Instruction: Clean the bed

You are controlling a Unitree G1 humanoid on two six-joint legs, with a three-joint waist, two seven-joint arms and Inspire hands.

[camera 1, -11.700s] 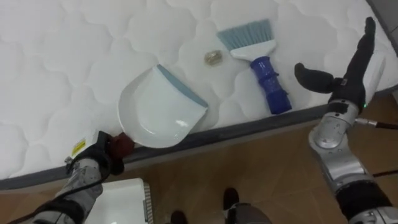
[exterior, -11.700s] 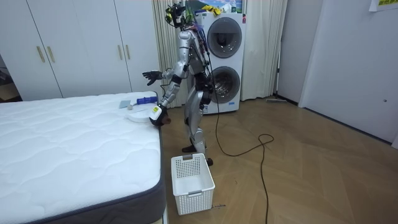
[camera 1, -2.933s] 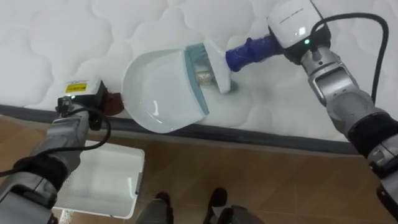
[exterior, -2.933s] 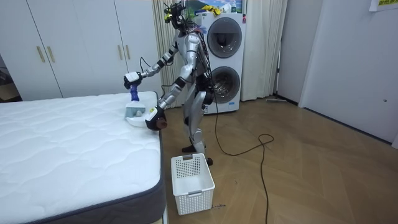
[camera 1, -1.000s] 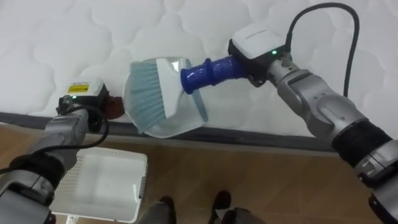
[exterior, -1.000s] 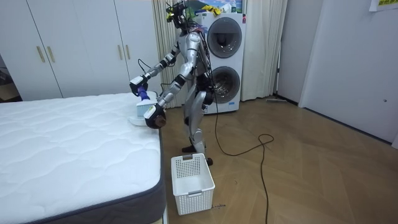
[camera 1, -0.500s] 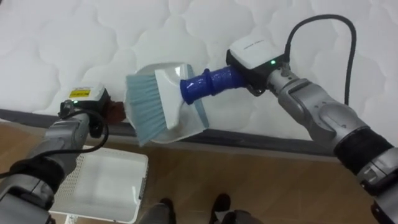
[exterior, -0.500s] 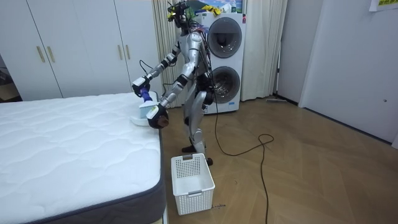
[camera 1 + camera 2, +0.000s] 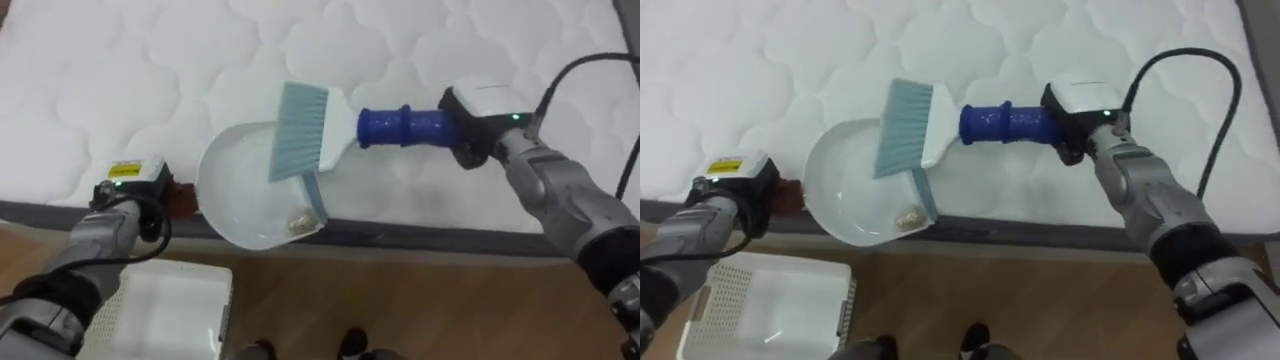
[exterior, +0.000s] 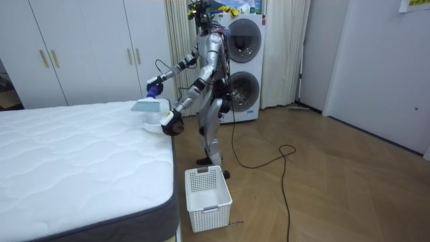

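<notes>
A white dustpan [image 9: 245,195] with a grey-blue lip rests on the mattress edge, tipped toward the floor. A small crumpled scrap [image 9: 298,217] lies inside it by the lip. My left hand [image 9: 128,190] is shut on the pan's dark red handle [image 9: 181,201]. A brush [image 9: 300,130] with pale blue bristles and a blue ribbed grip hangs just above the pan's far rim, bristles pointing left. My right hand [image 9: 482,118] is shut on that grip, over the mattress to the right. In the room view I stand at the bed's corner with both arms out over it.
The white quilted mattress [image 9: 150,70] has a dark border along its near side. A white slatted basket [image 9: 165,310] stands on the wooden floor below my left arm. A stacked washer and dryer [image 10: 242,67] are behind me, and wardrobes [image 10: 80,47] beyond the bed.
The brush has come up out of the dustpan and swung right, to the pan's far rim. The scrap now lies in the pan. My left hand keeps the pan at the edge.
</notes>
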